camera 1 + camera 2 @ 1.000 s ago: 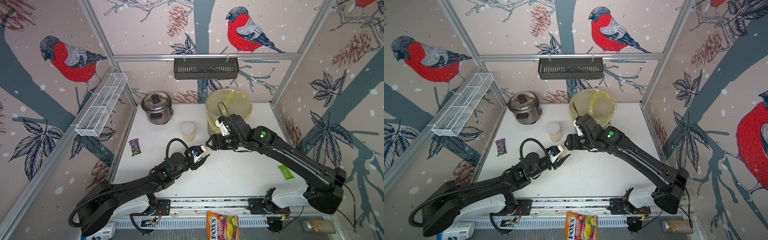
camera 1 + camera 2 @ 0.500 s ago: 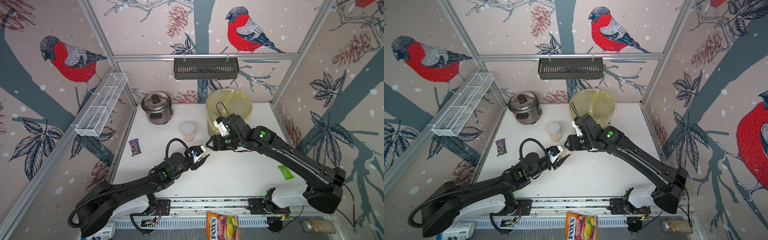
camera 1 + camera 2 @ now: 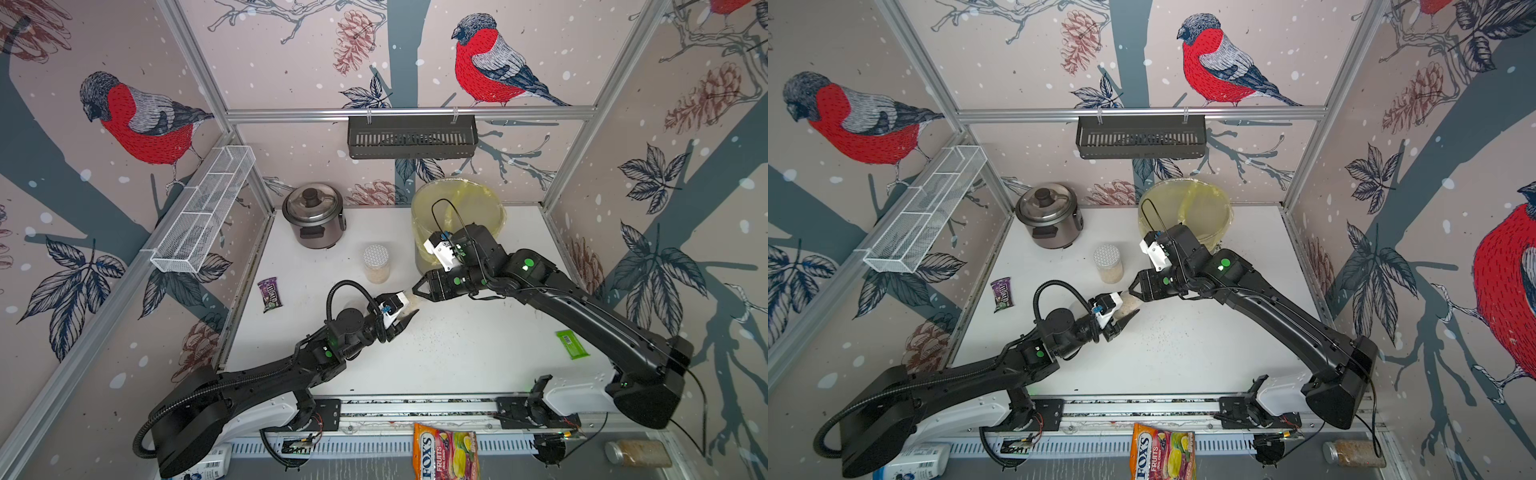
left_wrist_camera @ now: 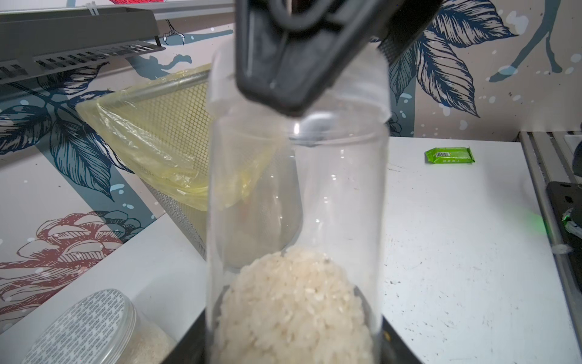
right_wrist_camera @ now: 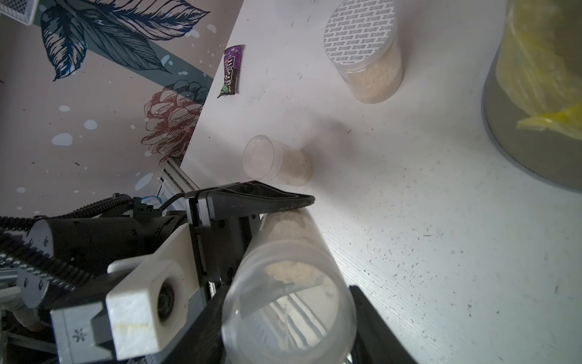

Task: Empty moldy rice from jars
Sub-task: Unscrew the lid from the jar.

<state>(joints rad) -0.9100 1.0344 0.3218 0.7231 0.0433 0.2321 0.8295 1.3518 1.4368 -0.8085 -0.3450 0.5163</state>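
Observation:
A narrow clear jar [image 3: 409, 301] [image 3: 1129, 305] hangs tilted over the middle of the table, with my left gripper [image 3: 405, 308] [image 4: 294, 345] shut on its body. Moldy rice [image 4: 293, 309] lies heaped at its lower end. My right gripper [image 3: 417, 289] [image 5: 288, 315] is shut on the jar's clear lid [image 5: 288, 302], with a finger against each side. A second narrow jar [image 5: 277, 164] with rice stands on the table behind the left gripper. The wider jar [image 3: 376, 264] [image 5: 362, 53] with a silver dotted lid stands further back.
A grey metal mesh bin [image 3: 457, 208] lined with a yellow bag stands at the back, just behind my right wrist. A rice cooker [image 3: 313, 214] is at the back left. A purple candy packet [image 3: 269, 294] lies at the left edge and a green packet [image 3: 572, 344] at the right.
My right gripper's jaws have narrowed onto the lid of the jar held by the left gripper. Both arms have hardly moved.

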